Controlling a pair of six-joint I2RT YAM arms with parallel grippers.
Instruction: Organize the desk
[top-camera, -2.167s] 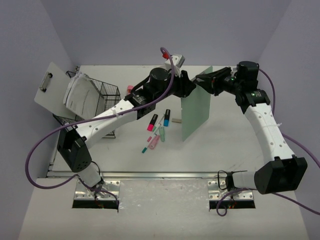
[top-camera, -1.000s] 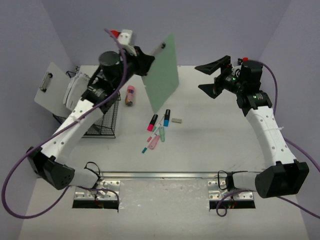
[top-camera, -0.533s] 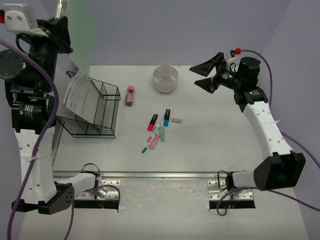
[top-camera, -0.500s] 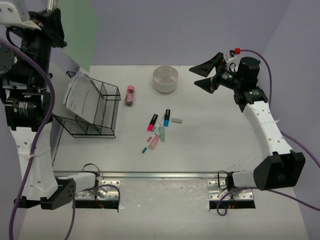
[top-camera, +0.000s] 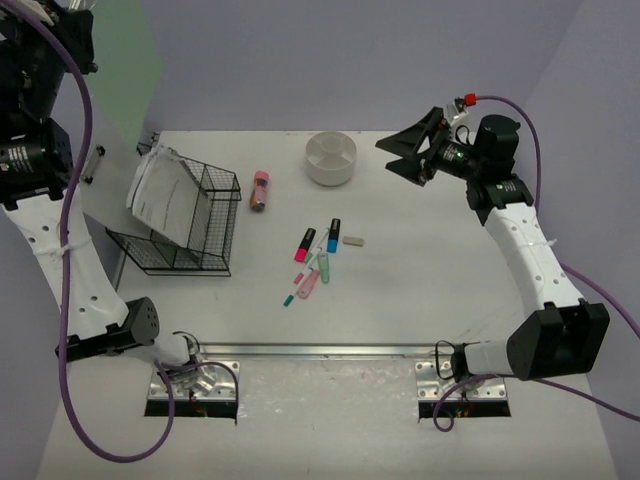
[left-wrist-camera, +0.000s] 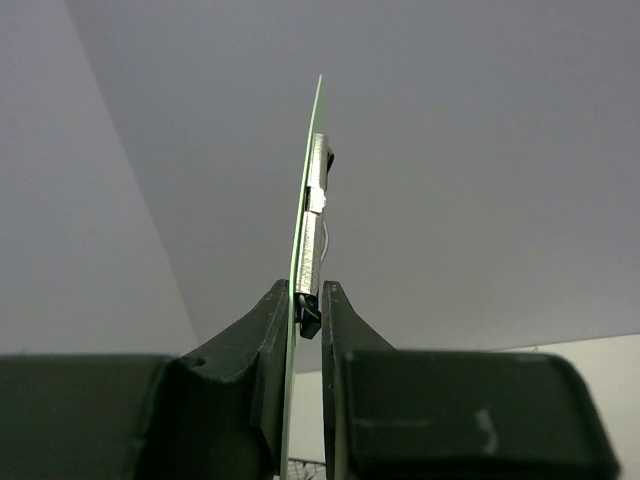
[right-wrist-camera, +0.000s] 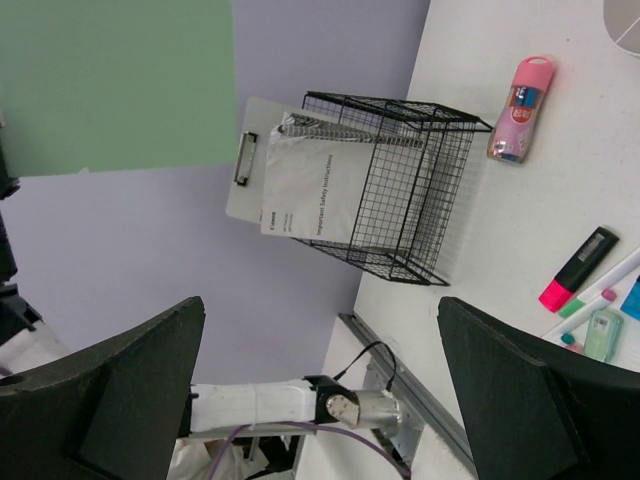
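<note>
Left gripper stays pinched on the thin flat green clipboard, now higher in the upper left; right gripper gapes wide, empty, over the matte off-white desk.

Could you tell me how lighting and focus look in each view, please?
Top external: soft, even light, no harsh shadows, all sharp. Left wrist: the left gripper, shut on the green board, is dark and soft-edged. Right wrist: the open right gripper is a dark blur; the wire basket is crisp.
</note>
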